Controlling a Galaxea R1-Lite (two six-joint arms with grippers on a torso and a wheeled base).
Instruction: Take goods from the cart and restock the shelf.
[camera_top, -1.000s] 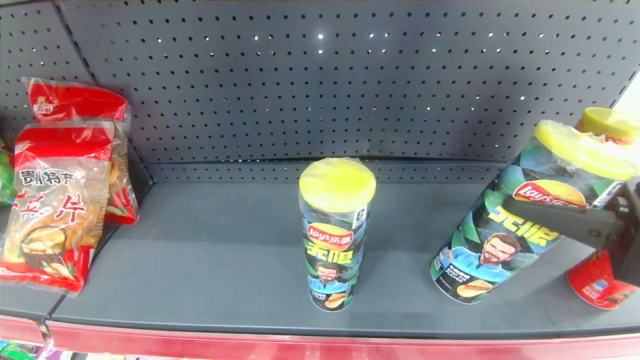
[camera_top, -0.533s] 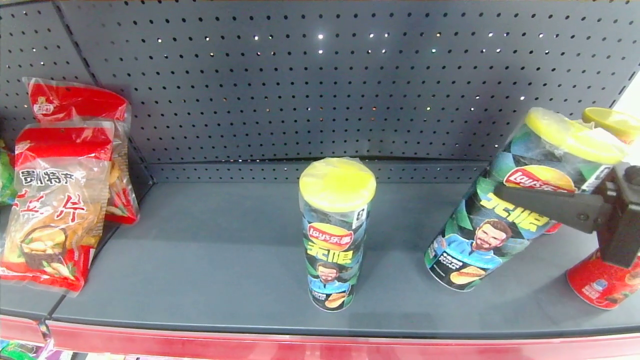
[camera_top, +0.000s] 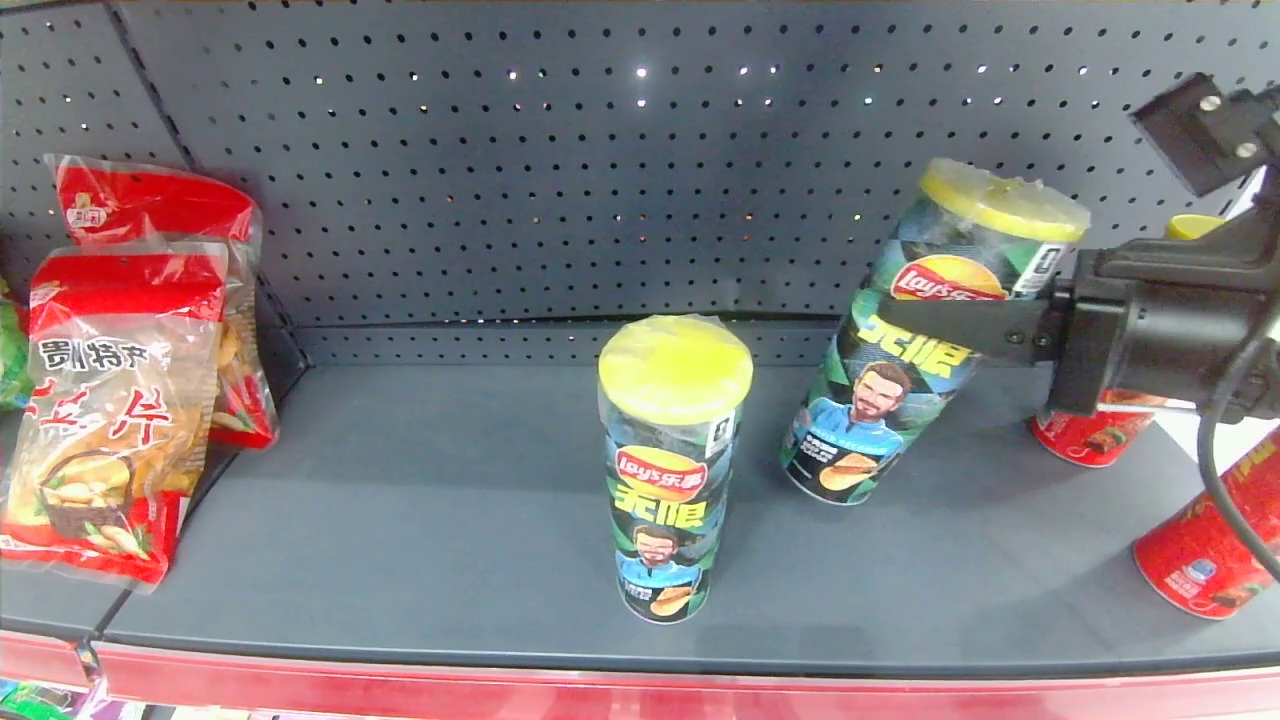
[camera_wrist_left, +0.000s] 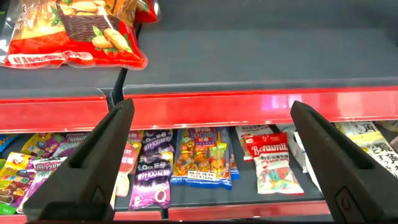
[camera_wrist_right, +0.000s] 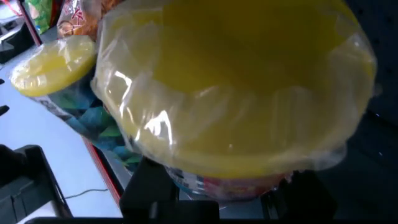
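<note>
While the dark grey metal shelf (camera_top: 400, 500) and its perforated back panel span the head view, a tall cylindrical crisp can (camera_top: 880, 400) sits tilted right of centre. It is wrapped in green-and-black print and capped by a yellow plastic lid (camera_wrist_right: 236, 87) under clear film. The lid points to the upper right and the base to the board; whether the base touches cannot be told. The black right gripper (camera_top: 930, 318) enters level from the right edge, fingers clamped across the can's upper body just under the lid. Red snack bags (camera_top: 110, 400) lean at the left edge. A matching upright can (camera_top: 665, 480) stands at centre, apart from the held one. Two red cans (camera_top: 1195, 570) stand at the lower right. The left gripper (camera_wrist_left: 211, 106) hangs before the shelf's red front edge (camera_wrist_left: 56, 115), fingers spread wide, holding nothing.
</note>
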